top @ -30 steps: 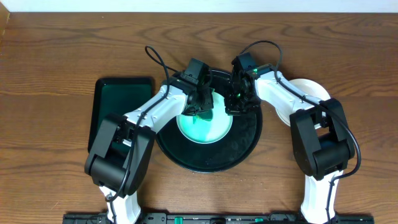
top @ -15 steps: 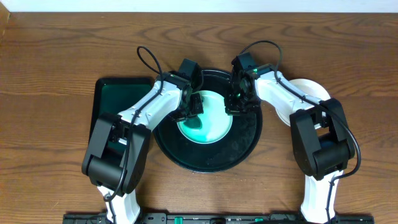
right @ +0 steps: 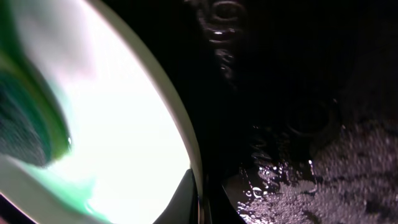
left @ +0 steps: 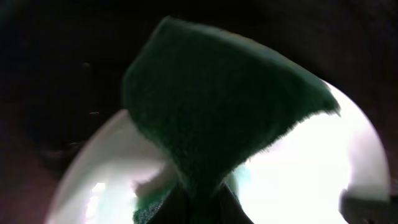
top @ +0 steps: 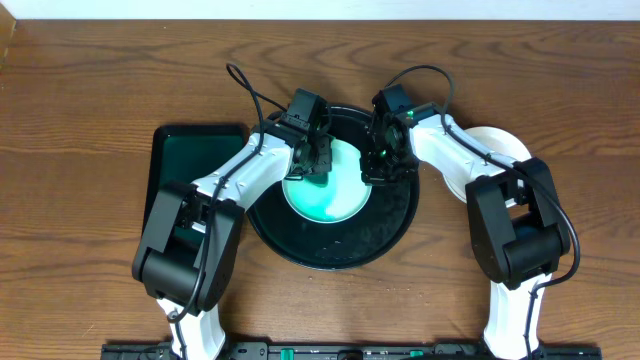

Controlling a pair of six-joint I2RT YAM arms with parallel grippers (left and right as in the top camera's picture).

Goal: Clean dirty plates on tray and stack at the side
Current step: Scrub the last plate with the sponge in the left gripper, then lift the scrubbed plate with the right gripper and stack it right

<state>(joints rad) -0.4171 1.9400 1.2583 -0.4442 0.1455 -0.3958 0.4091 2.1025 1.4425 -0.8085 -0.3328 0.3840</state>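
A white plate (top: 335, 195) with a green tint lies in the black tray (top: 390, 235). My left gripper (top: 308, 165) is shut on a dark green sponge (left: 217, 118) and presses it on the plate's upper left part (left: 311, 168). My right gripper (top: 378, 170) is shut on the plate's right rim (right: 186, 143), one finger on each side of it. The wet tray floor (right: 311, 124) shows beside the rim. A clean white plate (top: 505, 145) lies on the tabletop at the right, partly hidden by my right arm.
A dark-green rectangular tray (top: 185, 170) stands left of the black tray, partly under my left arm. The wood tabletop (top: 90, 110) surrounds both. Cables loop above each wrist.
My left gripper has moved the sponge across the plate, left and then back up to the right. My right gripper has stayed on the rim.
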